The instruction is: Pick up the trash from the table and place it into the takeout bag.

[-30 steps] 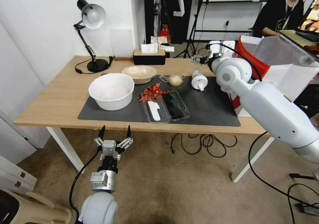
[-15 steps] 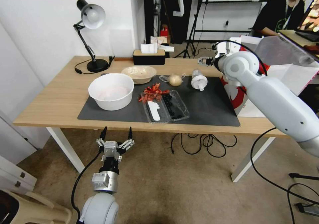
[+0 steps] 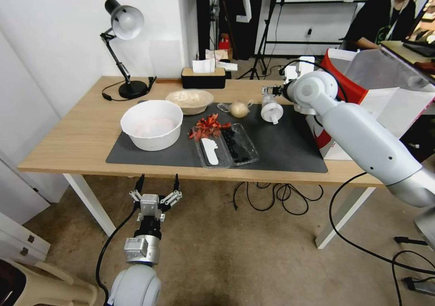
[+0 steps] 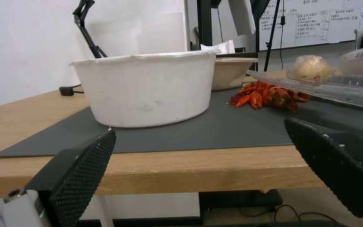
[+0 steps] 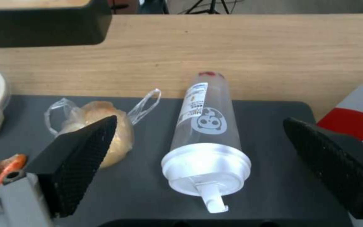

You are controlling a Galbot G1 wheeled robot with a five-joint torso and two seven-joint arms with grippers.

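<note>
The clear white-lidded cup [image 5: 205,145] lies on its side at the far edge of the dark grey mat [image 3: 290,147] on the table [image 3: 68,133], lid toward the robot, a panda print on its wall. Just left of it on the mat sits the clear bag with beige lump [image 3: 239,109], then the shallow beige bowl [image 3: 189,101]. The red-and-white takeout bag [image 3: 344,81] stands upright off the mat's right edge.

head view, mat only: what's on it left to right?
white bowl → red scraps → clear tray → lidded cup. The beige bowl and the bagged lump overlap these in order, so they are left out.
</note>
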